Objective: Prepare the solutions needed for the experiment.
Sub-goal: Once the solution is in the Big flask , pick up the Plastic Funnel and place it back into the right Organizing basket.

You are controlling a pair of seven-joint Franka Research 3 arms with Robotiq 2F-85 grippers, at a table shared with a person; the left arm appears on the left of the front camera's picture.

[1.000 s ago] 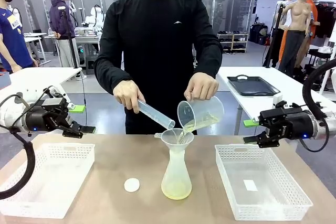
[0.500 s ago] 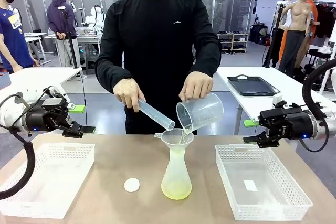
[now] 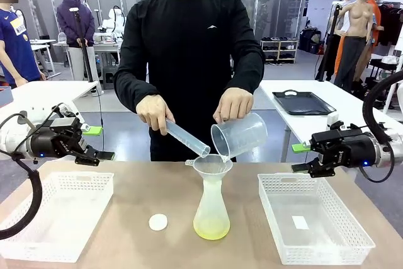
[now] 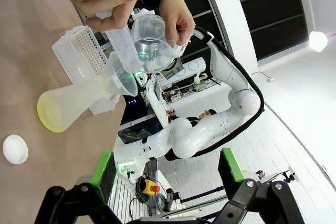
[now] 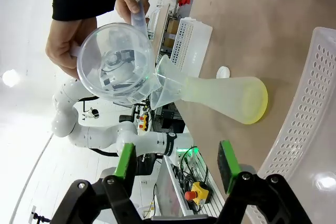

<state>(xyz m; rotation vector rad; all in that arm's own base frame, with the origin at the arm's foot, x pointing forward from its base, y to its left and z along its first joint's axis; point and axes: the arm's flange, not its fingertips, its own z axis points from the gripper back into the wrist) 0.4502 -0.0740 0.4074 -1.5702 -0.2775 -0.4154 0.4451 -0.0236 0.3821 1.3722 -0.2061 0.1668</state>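
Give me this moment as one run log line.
person: beaker and cylinder tipped over funnel | flask: shallow yellow-green solution | left gripper: open, empty | right gripper: open, empty

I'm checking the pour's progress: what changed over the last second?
The person's hand tipped the beaker further, and its yellow-green pool drained through the funnel onto the solution in the flask. The cylinder, the left gripper and the right gripper, both open, stayed put.

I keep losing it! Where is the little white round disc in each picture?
Front view: the small white round disc lies left of the frosted conical flask.
Left wrist view: lower left, below the flask.
Right wrist view: middle, just above the flask.
Shared landmark: the flask.
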